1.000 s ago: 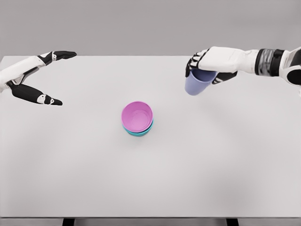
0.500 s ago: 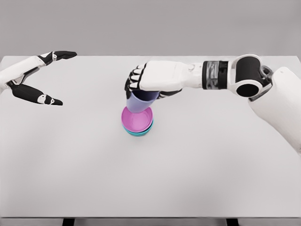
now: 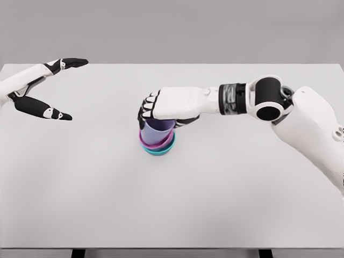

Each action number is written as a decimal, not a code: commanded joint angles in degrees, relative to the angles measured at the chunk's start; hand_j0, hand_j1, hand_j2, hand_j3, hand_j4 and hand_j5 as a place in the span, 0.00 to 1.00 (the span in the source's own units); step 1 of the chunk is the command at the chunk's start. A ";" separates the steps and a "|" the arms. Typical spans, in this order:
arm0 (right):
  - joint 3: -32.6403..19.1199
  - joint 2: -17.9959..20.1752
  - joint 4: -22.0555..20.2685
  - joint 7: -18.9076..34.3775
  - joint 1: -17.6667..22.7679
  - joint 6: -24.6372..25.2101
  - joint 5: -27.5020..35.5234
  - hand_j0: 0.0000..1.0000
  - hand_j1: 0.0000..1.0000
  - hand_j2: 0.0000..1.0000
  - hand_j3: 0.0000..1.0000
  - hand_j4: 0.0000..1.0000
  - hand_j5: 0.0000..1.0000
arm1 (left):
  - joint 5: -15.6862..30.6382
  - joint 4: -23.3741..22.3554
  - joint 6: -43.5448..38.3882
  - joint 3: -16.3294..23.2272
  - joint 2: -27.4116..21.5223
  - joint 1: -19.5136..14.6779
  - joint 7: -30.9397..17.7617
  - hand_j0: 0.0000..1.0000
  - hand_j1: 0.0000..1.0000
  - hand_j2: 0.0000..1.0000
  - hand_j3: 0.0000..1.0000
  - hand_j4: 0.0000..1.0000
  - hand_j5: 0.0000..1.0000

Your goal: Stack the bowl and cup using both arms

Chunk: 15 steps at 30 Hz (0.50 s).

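Mid-tabletop (image 3: 226, 204), far from all edges, the cup (image 3: 157, 132), clamped by the right robot hand (image 3: 161, 107), has been lowered into the bowls (image 3: 159, 146); the left robot hand (image 3: 37, 91) is held spread.

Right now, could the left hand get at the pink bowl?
Probably not cleanly. The left hand hangs open far off at the table's left edge, and the right hand, holding the purple cup in the pink bowl, covers it from above.
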<state>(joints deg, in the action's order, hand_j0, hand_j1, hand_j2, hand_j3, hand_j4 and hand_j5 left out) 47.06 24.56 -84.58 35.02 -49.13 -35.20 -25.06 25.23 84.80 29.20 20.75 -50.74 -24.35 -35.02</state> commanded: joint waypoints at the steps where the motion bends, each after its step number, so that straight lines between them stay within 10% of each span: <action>1: 0.22 -0.74 1.52 -0.02 0.00 0.20 0.10 0.54 0.54 0.54 0.54 0.54 0.54 | 0.44 0.01 -0.11 -0.01 -0.06 0.00 0.02 1.00 1.00 1.00 1.00 1.00 1.00; 6: 0.22 -1.09 2.14 -0.02 0.00 0.20 0.01 0.55 0.55 0.55 0.55 0.55 0.55 | 0.44 0.01 -0.11 -0.71 1.70 0.00 0.02 1.00 1.00 1.00 1.00 1.00 1.00; 9: 0.14 -0.74 1.52 -0.02 -0.18 0.20 -1.74 0.98 0.98 0.98 0.98 0.98 0.98 | -2.02 0.37 -0.11 -1.24 2.05 0.00 0.02 1.00 1.00 1.00 1.00 1.00 1.00; 15: -0.39 -0.21 -1.90 -0.02 -0.26 0.20 -1.74 1.00 1.00 1.00 1.00 1.00 1.00 | -2.64 1.25 -0.11 -5.11 7.23 -0.09 0.02 1.00 1.00 1.00 1.00 1.00 1.00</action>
<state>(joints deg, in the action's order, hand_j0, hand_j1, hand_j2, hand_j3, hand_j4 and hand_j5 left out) 46.90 24.12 -84.81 35.03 -49.39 -35.16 -27.08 22.38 85.84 29.21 17.39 -45.72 -24.43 -35.02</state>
